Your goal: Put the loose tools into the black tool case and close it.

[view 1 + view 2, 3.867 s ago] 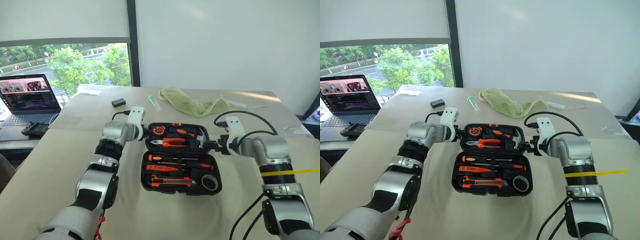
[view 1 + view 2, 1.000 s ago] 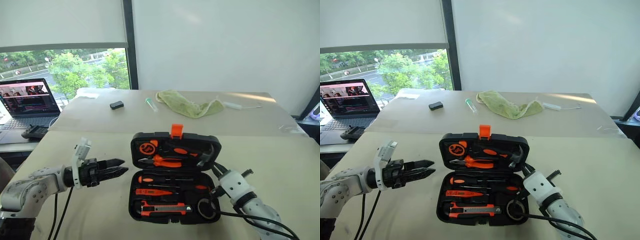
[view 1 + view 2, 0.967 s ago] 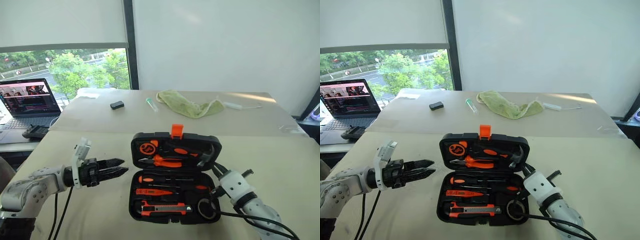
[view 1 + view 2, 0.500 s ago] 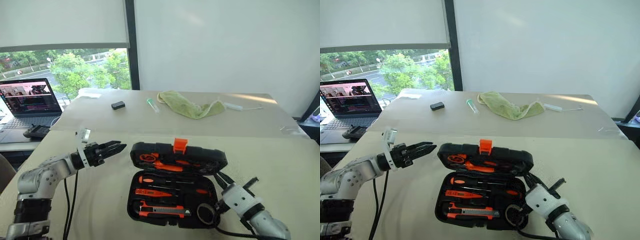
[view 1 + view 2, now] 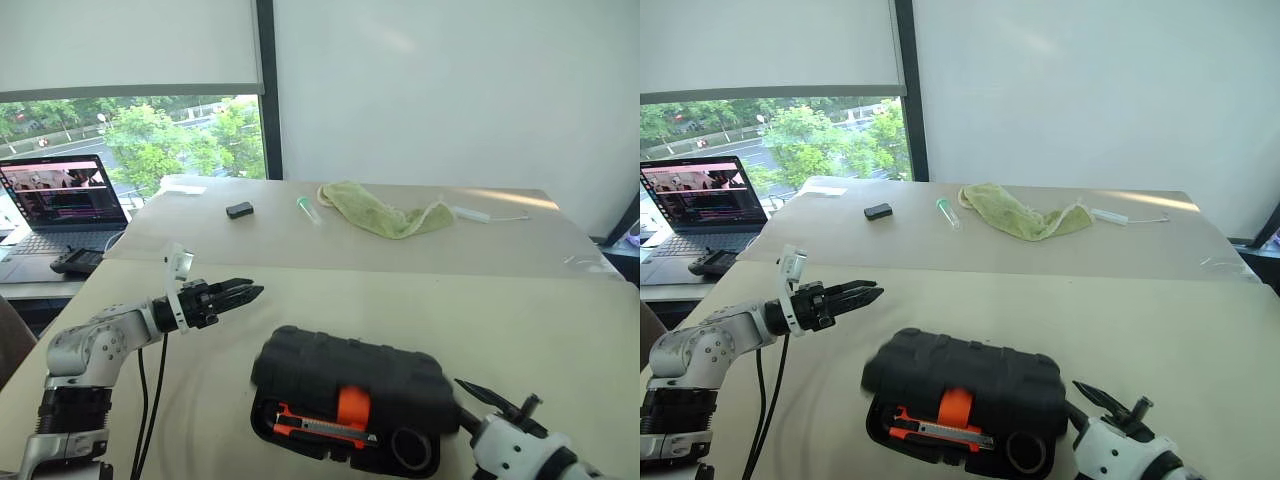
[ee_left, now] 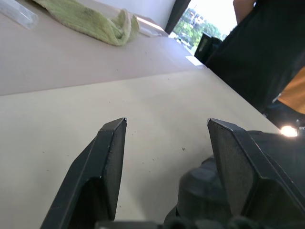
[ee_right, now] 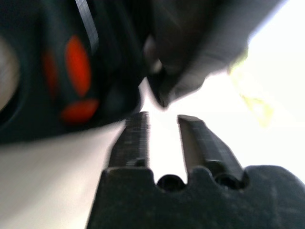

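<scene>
The black tool case lies at the table's near middle. Its lid is blurred and tilted partway down over the base, with the orange latch at the front. In the remaining front gap I see the orange-black utility knife and the black tape roll. The other loose tools are hidden under the lid. My left gripper hovers left of the case, open and empty, pointing toward it. My right gripper sits off the case's near right corner, apart from it, open with nothing between its fingers.
A laptop stands on a side table at the far left, with a dark device in front of it. A small black box, a clear tube, a green cloth and a white cable lie at the back.
The case lid has swung from open to partway shut. My right gripper is less open than before and is now opening. My left gripper moved left, away from the case, and rose.
</scene>
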